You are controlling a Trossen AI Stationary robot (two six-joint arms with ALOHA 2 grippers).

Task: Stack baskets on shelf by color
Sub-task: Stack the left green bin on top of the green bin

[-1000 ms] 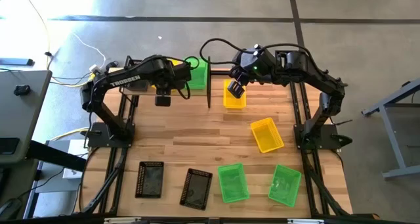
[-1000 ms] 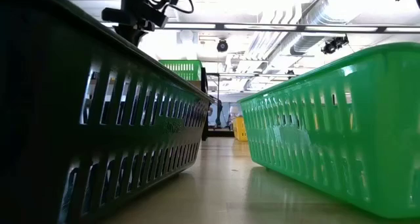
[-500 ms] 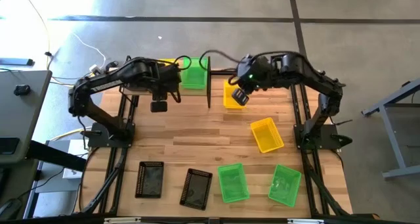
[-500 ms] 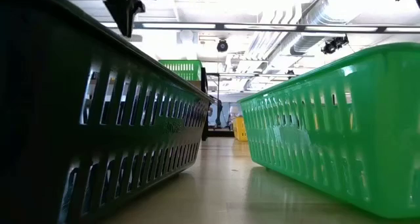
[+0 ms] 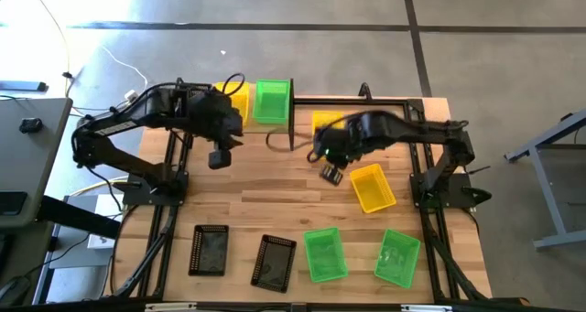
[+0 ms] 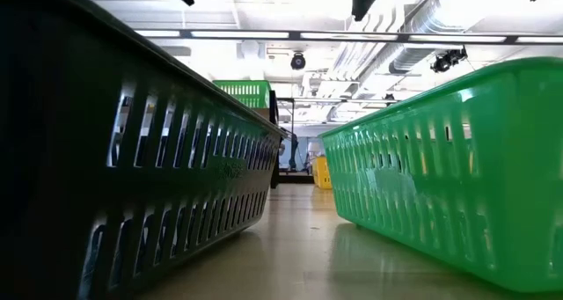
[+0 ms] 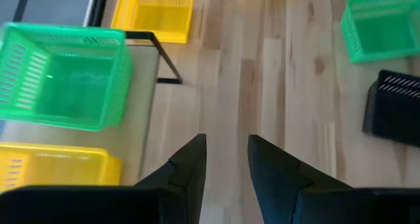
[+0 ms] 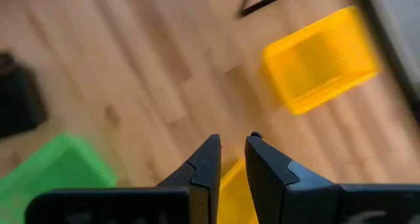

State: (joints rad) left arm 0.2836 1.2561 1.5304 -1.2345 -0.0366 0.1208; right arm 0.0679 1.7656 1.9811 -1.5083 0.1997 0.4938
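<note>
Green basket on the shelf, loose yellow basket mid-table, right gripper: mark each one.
green basket on the shelf point(image 5: 271, 102), high view, its inside floor.
loose yellow basket point(image 5: 372, 188), high view, its inside floor.
right gripper point(image 5: 328, 173), high view, between its fingertips.

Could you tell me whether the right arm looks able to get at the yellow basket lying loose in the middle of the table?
Probably yes. The right gripper hangs empty, fingers slightly parted, just beside the loose yellow basket, whose open top faces up with nothing over it. The left gripper is well away.

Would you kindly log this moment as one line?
left gripper: empty, by shelf | right gripper: empty, over table, beside yellow basket
</note>
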